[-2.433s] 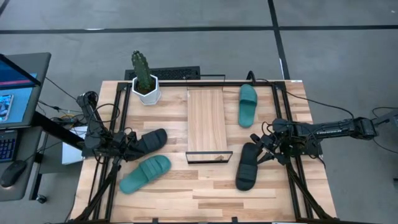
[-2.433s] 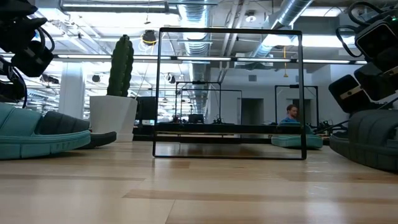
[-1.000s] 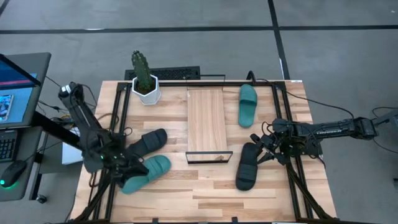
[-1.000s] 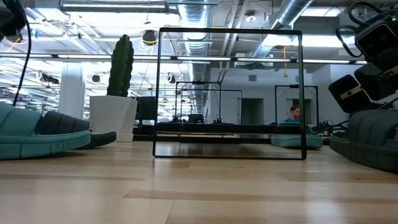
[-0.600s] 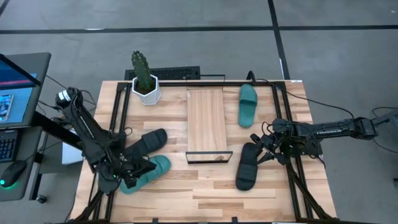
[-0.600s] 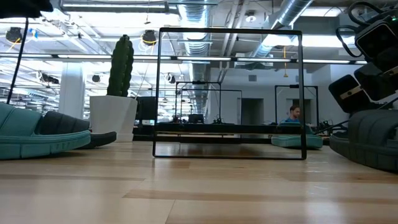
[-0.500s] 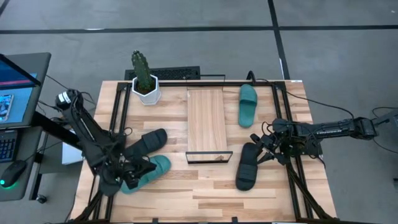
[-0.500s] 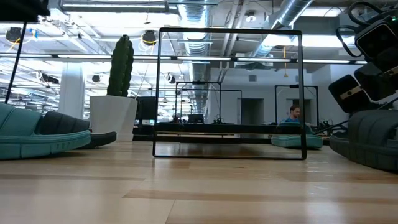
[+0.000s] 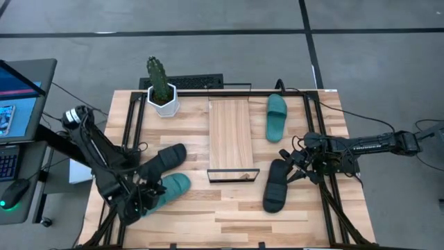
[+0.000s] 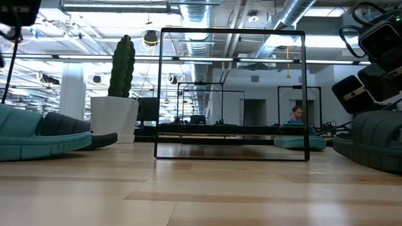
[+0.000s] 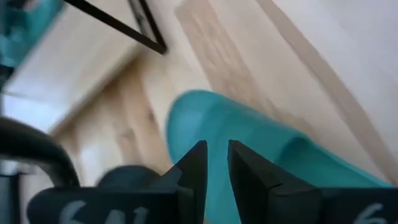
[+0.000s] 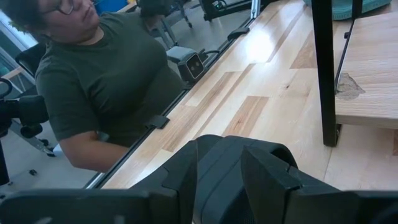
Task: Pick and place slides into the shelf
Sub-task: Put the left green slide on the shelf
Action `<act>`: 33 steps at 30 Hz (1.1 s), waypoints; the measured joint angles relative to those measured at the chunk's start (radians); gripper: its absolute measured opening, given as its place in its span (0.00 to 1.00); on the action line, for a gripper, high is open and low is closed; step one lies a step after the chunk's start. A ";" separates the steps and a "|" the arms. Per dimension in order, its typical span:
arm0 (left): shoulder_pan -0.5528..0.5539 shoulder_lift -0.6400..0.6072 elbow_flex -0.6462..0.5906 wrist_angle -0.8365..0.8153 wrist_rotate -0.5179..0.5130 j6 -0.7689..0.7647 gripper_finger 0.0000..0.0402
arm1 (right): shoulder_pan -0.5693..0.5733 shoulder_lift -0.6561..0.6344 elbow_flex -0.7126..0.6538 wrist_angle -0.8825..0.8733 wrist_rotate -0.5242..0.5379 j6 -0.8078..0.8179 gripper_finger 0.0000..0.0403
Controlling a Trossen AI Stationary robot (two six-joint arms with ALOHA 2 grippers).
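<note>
Two teal and two black slides lie flat on their soles on the table. My left gripper [image 9: 142, 201] hangs over the near end of the left teal slide [image 9: 173, 184], fingers a narrow gap apart [image 11: 216, 155] with the teal slide [image 11: 261, 137] under them. A black slide [image 9: 165, 157] lies just beyond it. My right gripper [image 9: 290, 171] stands narrowly open [image 12: 219, 155] at the far end of the right black slide [image 9: 275, 189]. The second teal slide [image 9: 276, 117] lies right of the shelf [image 9: 230, 132], a light plank in a black wire frame. My right gripper sits right over the black slide's far end [image 12: 270, 151], level from the table's right. Whether its fingers touch the slide, I cannot tell. My left gripper shows no contact with the teal slide.
A cactus in a white pot [image 9: 161, 89] stands at the far left, with a keyboard [image 9: 198, 82] behind the far edge. Black rails run along both table sides. A person in a green shirt [image 12: 106, 81] sits beyond the near edge. Bare wood lies near the shelf's front.
My left arm has swung toward the table's near edge, from beside the left black slide to over the teal slide's near end, dropping lower. The slides have stayed where they were.
</note>
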 joint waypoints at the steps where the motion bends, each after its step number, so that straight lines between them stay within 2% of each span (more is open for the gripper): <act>1: 0.000 0.007 0.000 -0.001 0.018 -0.019 0.14 | 0.000 0.000 0.000 0.000 0.000 0.000 0.28; 6: 0.000 0.035 0.000 -0.016 0.087 -0.098 0.14 | 0.000 0.000 0.000 0.000 0.000 0.000 0.28; 13: 0.000 0.057 0.000 -0.020 0.140 -0.098 0.14 | 0.000 0.000 0.000 0.000 0.000 0.000 0.28; 33: 0.006 0.145 0.000 -0.096 0.149 -0.042 0.14 | 0.000 0.000 0.000 0.000 0.000 0.000 0.28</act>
